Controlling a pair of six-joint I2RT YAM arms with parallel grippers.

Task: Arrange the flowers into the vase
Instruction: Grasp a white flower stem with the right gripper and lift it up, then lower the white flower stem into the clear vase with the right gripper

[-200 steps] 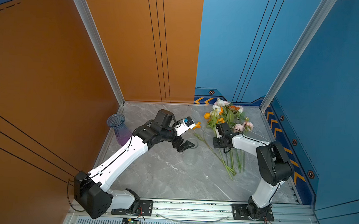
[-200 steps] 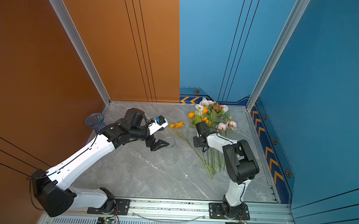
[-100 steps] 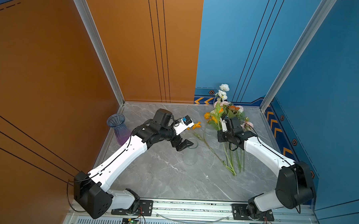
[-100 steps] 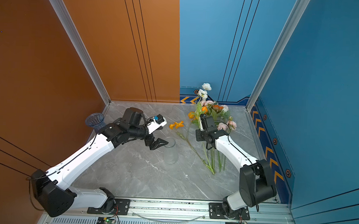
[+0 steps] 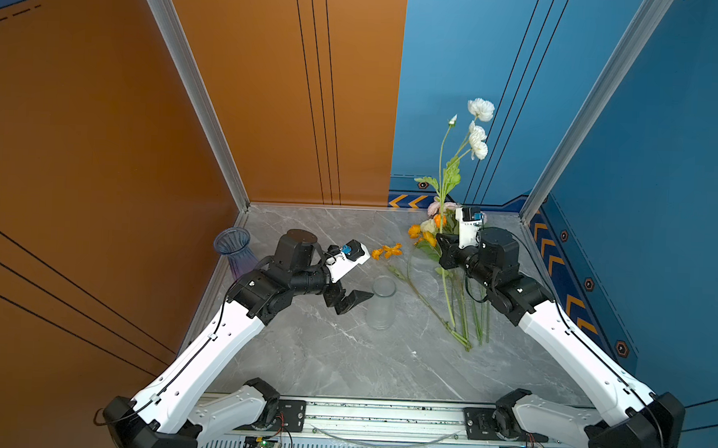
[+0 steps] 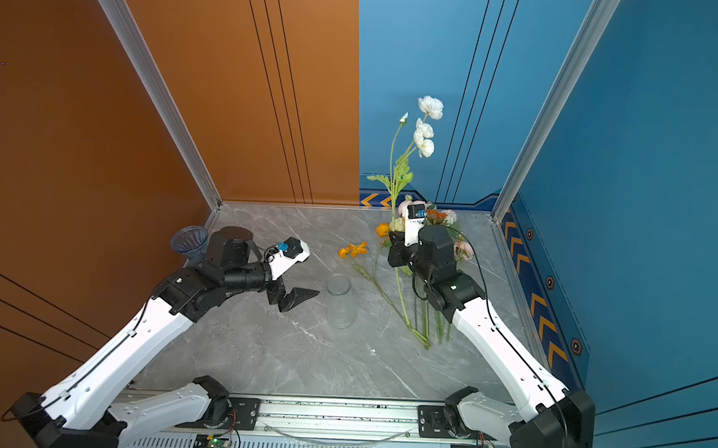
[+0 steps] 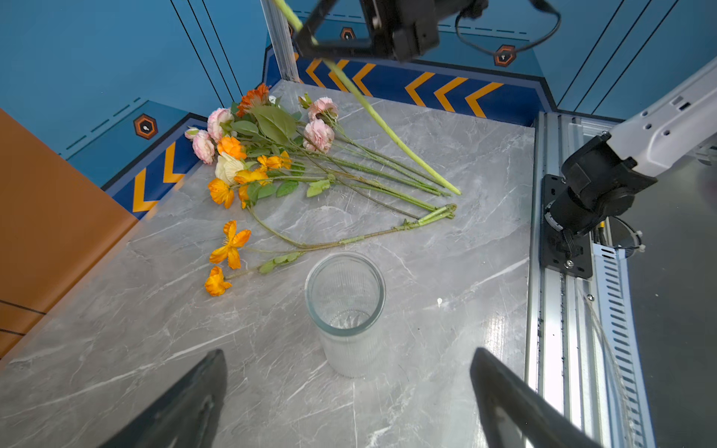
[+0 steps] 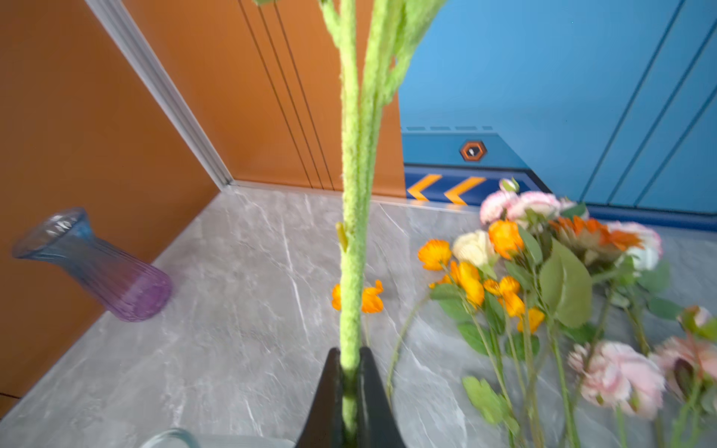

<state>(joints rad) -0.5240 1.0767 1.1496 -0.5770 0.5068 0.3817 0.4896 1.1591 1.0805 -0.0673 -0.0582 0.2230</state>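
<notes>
While left end effector gapes empty, right end effector clamps stem (white-bloomed, seemingly).

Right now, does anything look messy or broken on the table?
Nothing looks broken or spilled. The flowers lie in a loose heap on the table, and one orange flower lies apart from it, beside the empty clear vase.
</notes>
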